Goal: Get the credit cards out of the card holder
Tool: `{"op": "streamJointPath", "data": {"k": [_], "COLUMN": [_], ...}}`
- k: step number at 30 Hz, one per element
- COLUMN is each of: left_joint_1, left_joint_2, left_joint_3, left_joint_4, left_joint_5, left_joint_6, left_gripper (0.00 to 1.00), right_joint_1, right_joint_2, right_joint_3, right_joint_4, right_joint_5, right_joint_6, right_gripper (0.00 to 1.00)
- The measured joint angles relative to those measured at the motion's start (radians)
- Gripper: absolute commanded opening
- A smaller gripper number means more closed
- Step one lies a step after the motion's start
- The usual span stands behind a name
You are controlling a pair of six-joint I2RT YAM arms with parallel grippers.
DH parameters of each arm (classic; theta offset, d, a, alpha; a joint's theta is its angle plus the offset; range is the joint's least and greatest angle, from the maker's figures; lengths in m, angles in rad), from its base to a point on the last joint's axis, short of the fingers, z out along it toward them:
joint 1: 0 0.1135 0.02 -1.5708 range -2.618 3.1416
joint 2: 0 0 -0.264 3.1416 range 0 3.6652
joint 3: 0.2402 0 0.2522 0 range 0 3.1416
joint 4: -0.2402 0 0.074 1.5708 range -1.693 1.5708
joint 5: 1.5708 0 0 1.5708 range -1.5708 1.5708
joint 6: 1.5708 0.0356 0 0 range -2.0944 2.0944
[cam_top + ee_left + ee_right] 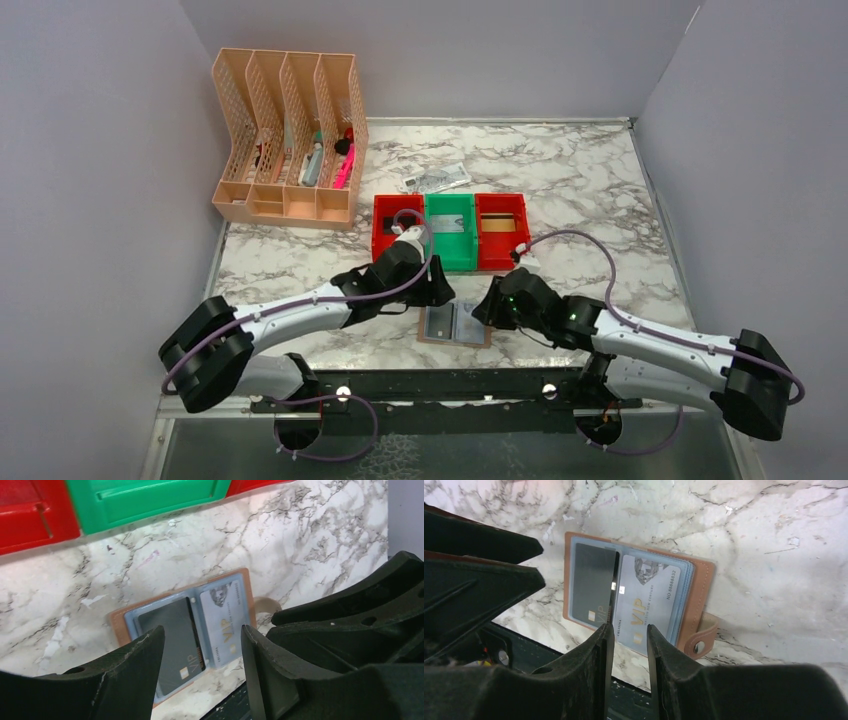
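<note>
- Left wrist view: left gripper (201, 630) hangs over the holder, its fingers spread wide with nothing between them.
- Right gripper (630, 628) is poised at the holder's near edge, fingers only narrowly parted and grasping nothing. I cannot tell whether the tips touch it.
- Card holder (701, 587) lies flat and open on the marble table (600, 200), near its front edge and between the two grippers. Its snap tab (700, 641) sticks out to the right.
- Dark card (591, 587) sits in the left panel and silver VIP card (646, 597) in the right. Both are in their sleeves.
- Beyond it stand the left red bin (380, 215), green bin (455, 258) and right red bin (503, 258), side by side. Each possibly holds a flat card.
- Crumpled paper note (437, 180) lies behind the bins.
- Peach file organizer (290, 140) stands far left.
</note>
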Motion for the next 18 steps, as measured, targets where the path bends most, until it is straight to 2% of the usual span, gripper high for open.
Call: {"op": "streamJointPath", "data": {"k": [7, 18], "left_joint_1": [0.008, 0.013], "left_joint_2": [-0.046, 0.056], "left_joint_3": [-0.071, -0.077], "left_joint_4": [0.024, 0.164], "left_joint_5": [-0.019, 0.12], "left_joint_6": [-0.004, -0.01], "left_gripper": [0.66, 0.59], "right_joint_1": [0.0, 0.0], "right_joint_2": [0.164, 0.265], "right_joint_3": [0.002, 0.01], "right_joint_4": [0.021, 0.035], "right_joint_5": [-0.021, -0.018], "right_joint_6": [-0.021, -0.016], "right_gripper": [0.29, 0.22]}}
